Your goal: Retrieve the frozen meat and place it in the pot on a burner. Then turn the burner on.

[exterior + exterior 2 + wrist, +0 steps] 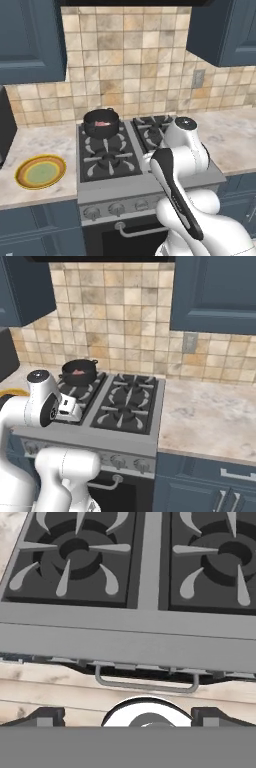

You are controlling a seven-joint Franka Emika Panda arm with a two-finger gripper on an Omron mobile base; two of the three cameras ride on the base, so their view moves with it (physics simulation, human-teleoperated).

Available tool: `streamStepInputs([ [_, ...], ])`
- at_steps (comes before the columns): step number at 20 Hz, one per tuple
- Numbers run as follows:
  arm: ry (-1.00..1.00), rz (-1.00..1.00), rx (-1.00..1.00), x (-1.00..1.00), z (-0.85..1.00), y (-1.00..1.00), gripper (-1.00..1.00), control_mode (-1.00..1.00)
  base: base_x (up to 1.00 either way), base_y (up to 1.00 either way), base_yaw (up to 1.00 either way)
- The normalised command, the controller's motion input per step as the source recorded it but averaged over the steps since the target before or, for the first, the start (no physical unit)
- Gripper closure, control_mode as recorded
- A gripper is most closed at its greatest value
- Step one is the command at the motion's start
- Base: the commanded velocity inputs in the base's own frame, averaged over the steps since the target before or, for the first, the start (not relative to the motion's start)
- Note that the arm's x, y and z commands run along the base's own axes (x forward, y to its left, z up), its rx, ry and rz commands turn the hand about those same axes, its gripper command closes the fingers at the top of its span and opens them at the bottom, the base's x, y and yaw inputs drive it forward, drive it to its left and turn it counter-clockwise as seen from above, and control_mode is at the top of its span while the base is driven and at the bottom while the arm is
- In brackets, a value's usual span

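Black and low-walled, the pot (101,123) sits on the rear left burner (102,131) of the stove (150,186), and the frozen meat (103,123) lies inside it as a pinkish lump. The left base view also takes in the yellow-rimmed green plate (41,171) on the marble bench (35,145) left of the stove, well apart from the pot; the right base view catches only a sliver of that plate's rim at its left edge, yet gives a broad stretch of bench to the right of the stove and a wall outlet (189,342) on the tiles. The hand view looks straight down on the two front burners (74,550), the stove's grey front lip, the oven handle (146,685) and the wood floor (45,684) below.

The arm rises in front of the stove, its elbow bent and its wrist over the front edge of the cooktop, the hand pointing downward. The gripper (128,716) stands with its dark fingertips (44,716) far apart at the bottom of the hand view, spread wide, with nothing between them.
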Motion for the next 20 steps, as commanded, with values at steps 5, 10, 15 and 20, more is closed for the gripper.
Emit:
streamStepInputs([
  [5, 0.00, 0.00, 0.00, 0.00, 0.00, 0.00, -1.00, 1.00, -0.30, -0.49, 0.00],
  [10, 0.00, 0.00, 0.00, 0.00, 0.00, 0.00, -1.00, 1.00, -0.31, -0.45, 0.00],
  [15, 0.00, 0.00, 0.00, 0.00, 0.00, 0.00, -1.00, 1.00, -0.39, -0.35, 0.01],
  [20, 0.00, 0.00, 0.00, 0.00, 0.00, 0.00, -1.00, 1.00, -0.57, -0.03, 0.00],
])
